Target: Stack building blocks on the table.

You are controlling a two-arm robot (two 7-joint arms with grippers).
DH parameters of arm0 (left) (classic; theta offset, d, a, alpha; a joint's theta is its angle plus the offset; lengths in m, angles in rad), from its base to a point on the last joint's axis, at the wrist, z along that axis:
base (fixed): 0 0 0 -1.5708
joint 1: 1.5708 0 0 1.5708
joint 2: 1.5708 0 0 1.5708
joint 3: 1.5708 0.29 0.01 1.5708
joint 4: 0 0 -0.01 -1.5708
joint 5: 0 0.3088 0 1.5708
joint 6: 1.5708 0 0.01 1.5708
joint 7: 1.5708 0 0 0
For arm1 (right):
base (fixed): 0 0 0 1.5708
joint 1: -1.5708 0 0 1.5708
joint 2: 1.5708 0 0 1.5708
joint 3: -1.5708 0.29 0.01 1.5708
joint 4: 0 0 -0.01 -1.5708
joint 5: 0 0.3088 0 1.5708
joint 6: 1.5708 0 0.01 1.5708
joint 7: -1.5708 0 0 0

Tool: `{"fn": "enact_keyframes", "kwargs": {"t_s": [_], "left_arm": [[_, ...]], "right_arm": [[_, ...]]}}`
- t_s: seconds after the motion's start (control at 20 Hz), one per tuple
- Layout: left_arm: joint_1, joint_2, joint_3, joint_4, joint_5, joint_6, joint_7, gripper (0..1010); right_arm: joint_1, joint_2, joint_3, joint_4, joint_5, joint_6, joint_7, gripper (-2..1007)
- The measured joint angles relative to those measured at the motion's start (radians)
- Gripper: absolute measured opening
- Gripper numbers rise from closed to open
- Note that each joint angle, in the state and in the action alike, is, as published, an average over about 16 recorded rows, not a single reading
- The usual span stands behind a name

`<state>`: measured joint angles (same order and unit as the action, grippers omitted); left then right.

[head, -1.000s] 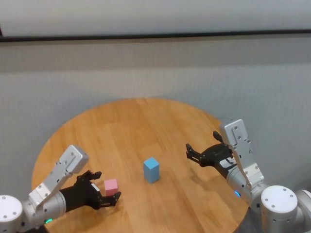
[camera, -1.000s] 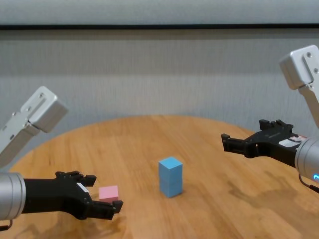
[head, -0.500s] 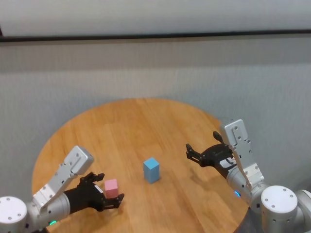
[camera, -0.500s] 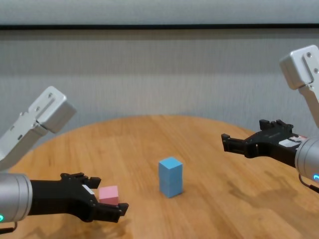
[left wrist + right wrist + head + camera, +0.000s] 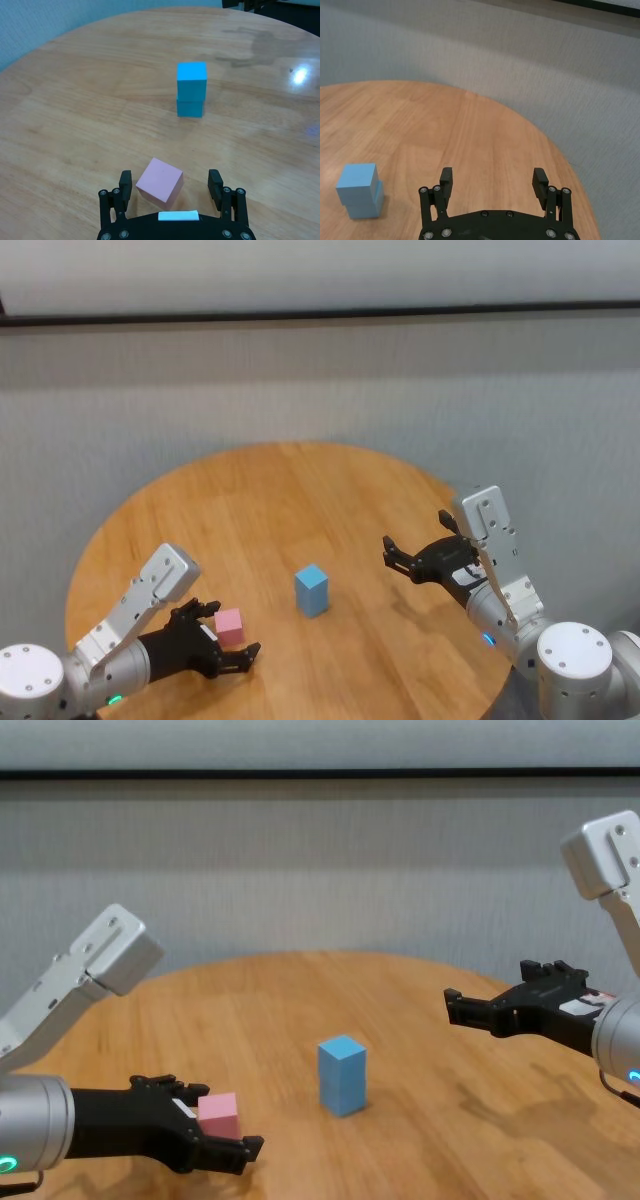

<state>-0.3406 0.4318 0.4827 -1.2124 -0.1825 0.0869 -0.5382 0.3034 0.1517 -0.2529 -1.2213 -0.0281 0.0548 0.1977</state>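
left claw (image 5: 171, 182) gapes wide around a small matte pink cube (image 5: 160, 180), tilted corner-on, unpinched.

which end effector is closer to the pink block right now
Left. The left end effector straddles the pink block, fingers open either side. The right end effector hangs open far off, beyond the blue stack.

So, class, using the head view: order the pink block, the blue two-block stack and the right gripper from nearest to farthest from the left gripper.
1. Pink block: between the open fingers of the left gripper.
2. Blue stack: mid-table, toward the robot's right.
3. Right gripper: hovering open over the table's right side.
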Motion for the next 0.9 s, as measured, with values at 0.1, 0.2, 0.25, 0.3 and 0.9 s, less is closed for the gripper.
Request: {"fn": "enact_keyframes", "kwargs": {"t_s": [0.1,0.2,0.25,0.3,0.9], "left_arm": [[-0.003,-0.002,0.001,0.007,0.000,-0.002,-0.002,1002],[-0.006,-0.004,0.001,0.013,0.000,-0.004,-0.003,1002],[-0.007,-0.005,0.001,0.015,0.000,-0.005,-0.003,1002],[-0.008,-0.006,0.001,0.017,0.000,-0.006,-0.003,1002],[-0.016,-0.012,0.000,0.033,-0.007,-0.009,-0.011,924]], "right_arm": [[0.000,0.000,0.000,0.000,0.000,0.000,0.000,1005],[0.000,0.000,0.000,0.000,0.000,0.000,0.000,1005],[0.000,0.000,0.000,0.000,0.000,0.000,0.000,1005],[0.000,0.000,0.000,0.000,0.000,0.000,0.000,1005],[0.000,0.000,0.000,0.000,0.000,0.000,0.000,1005]]}}
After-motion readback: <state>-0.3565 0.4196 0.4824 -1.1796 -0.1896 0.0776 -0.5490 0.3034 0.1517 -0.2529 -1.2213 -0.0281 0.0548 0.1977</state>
